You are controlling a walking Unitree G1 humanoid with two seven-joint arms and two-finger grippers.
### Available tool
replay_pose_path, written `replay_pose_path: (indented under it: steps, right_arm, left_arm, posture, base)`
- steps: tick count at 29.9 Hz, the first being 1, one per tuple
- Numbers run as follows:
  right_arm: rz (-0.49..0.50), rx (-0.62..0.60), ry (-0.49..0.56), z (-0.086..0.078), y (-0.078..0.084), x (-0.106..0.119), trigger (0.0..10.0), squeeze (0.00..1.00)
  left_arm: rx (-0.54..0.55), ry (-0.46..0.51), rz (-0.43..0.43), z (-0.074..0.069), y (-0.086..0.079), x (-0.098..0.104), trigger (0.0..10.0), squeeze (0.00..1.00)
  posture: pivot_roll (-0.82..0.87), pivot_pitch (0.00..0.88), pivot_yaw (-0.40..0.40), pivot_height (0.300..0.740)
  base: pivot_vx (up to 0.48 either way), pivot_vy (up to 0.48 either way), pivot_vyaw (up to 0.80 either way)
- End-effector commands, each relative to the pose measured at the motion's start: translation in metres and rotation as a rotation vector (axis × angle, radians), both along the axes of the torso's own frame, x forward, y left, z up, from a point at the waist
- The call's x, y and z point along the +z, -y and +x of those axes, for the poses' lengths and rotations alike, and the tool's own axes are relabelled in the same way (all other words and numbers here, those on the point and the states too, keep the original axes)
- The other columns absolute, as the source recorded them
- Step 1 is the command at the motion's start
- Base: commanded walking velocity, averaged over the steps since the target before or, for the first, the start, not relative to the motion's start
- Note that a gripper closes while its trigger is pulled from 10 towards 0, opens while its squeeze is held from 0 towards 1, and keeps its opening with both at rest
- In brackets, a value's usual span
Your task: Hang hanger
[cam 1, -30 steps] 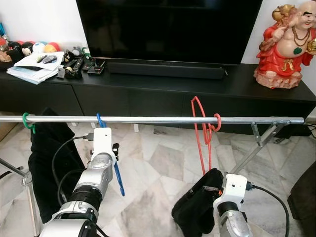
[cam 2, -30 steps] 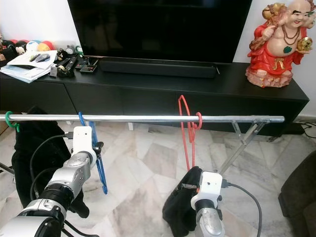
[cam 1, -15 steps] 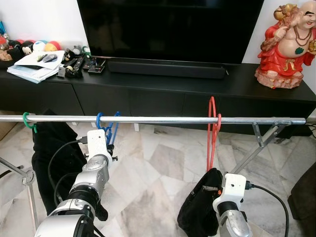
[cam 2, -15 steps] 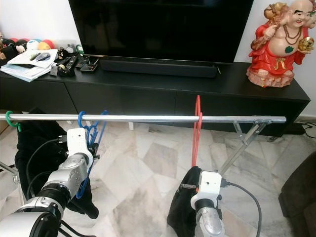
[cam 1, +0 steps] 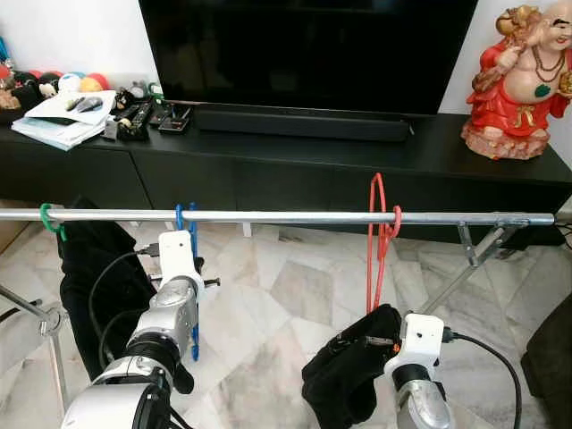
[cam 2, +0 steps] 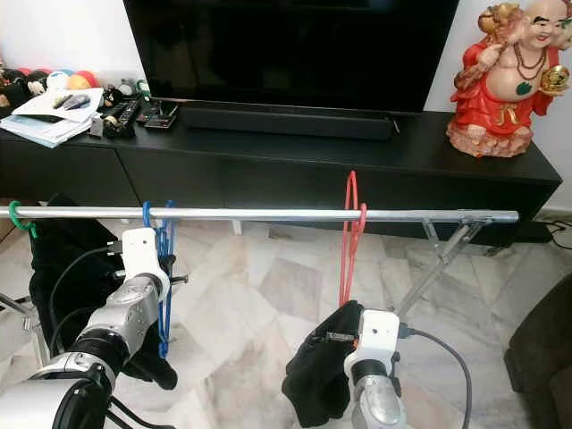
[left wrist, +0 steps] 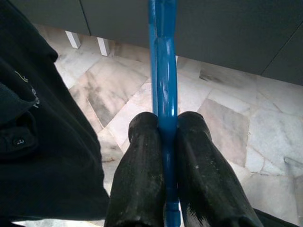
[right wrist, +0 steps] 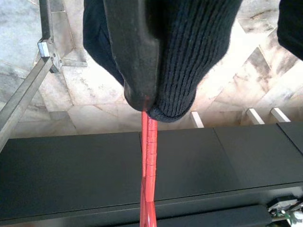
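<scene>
The blue hanger hangs by its hook over the metal rail, and the left gripper is clamped on its side. Farther along the rail the red hanger is hooked on too, carrying a black garment that the right gripper pinches together with the hanger's bottom. A sideways tug from either arm could, I judge, lift a hook off the rail, or drag the garment off
</scene>
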State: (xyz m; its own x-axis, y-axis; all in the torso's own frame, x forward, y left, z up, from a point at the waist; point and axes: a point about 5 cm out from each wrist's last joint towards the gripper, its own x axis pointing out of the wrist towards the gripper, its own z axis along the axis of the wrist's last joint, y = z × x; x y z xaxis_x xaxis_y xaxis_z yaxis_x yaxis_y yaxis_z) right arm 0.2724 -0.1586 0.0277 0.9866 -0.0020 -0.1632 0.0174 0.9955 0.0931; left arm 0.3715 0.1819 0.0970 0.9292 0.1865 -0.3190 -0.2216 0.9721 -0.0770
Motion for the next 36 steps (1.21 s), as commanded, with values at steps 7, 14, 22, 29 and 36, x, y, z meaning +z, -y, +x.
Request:
replay_pose_path:
  steps: [7,14,22,29,36]
  right_arm:
    - [-0.005,0.013,0.019,0.003,-0.002,0.003,10.0,0.00]
    - [-0.006,0.013,0.020,0.002,-0.003,0.003,10.0,0.00]
    - [-0.007,0.009,0.021,0.001,-0.002,0.003,10.0,0.00]
    - [-0.009,0.007,0.027,0.000,-0.002,0.004,10.0,0.00]
    - [-0.016,0.006,0.025,0.001,0.001,0.004,10.0,0.00]
  left_arm:
    - [0.005,-0.014,0.009,-0.001,-0.005,-0.003,0.0,0.00]
    - [-0.067,0.023,0.086,-0.004,-0.009,-0.003,0.0,0.00]
    - [-0.196,0.183,0.195,-0.009,-0.011,0.008,0.0,0.00]
    - [-0.244,0.272,0.214,-0.025,-0.013,0.007,0.0,0.00]
    - [-0.289,0.240,0.262,-0.058,-0.018,-0.019,2.8,0.00]
  posture:
    - [-0.10,0.080,0.026,0.740]
    - [-0.10,0.082,0.026,0.740]
    - [-0.09,0.088,0.026,0.740]
    - [-0.09,0.089,0.025,0.740]
    - [-0.09,0.086,0.022,0.740]
  base:
    - [0.000,0.000,0.00]
    - [0.000,0.000,0.00]
    - [0.000,0.000,0.00]
    - [0.000,0.000,0.00]
    - [0.000,0.000,0.00]
